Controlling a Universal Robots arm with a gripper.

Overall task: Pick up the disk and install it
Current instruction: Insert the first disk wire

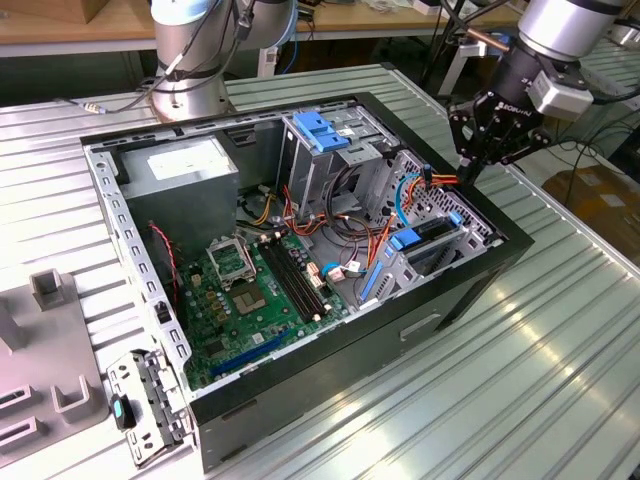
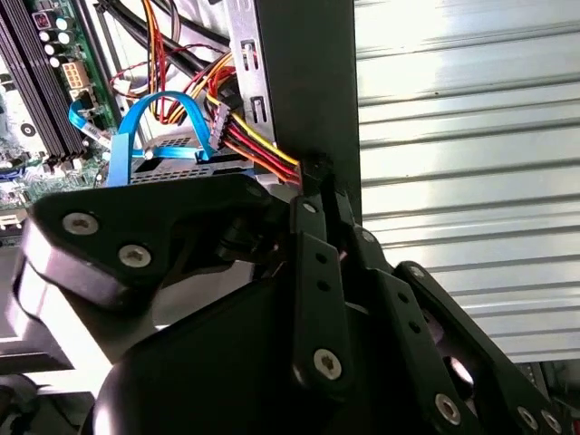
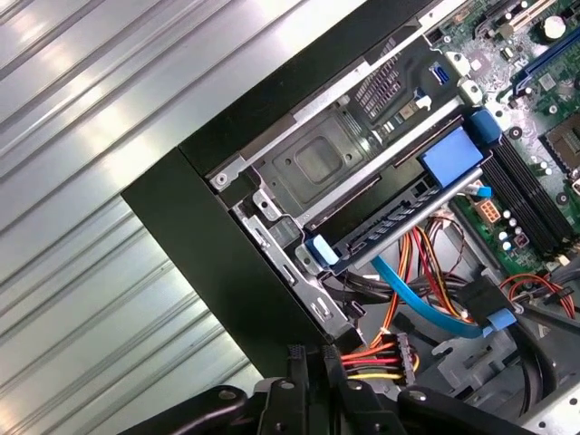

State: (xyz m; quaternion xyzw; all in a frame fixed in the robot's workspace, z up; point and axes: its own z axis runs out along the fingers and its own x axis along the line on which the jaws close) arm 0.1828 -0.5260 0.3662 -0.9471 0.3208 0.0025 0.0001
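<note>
While my tool, fingers slightly apart, hovers at the case corner, the disk sits bayed; I judge it rigid, heavy, shock-sensitive, best gripped by its side rails.

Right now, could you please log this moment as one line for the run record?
gripper: at far corner of the computer case | nearest: coloured power cable | surface: ribbed metal table

Ribbed metal table, wooden bench behind — bright light
</note>
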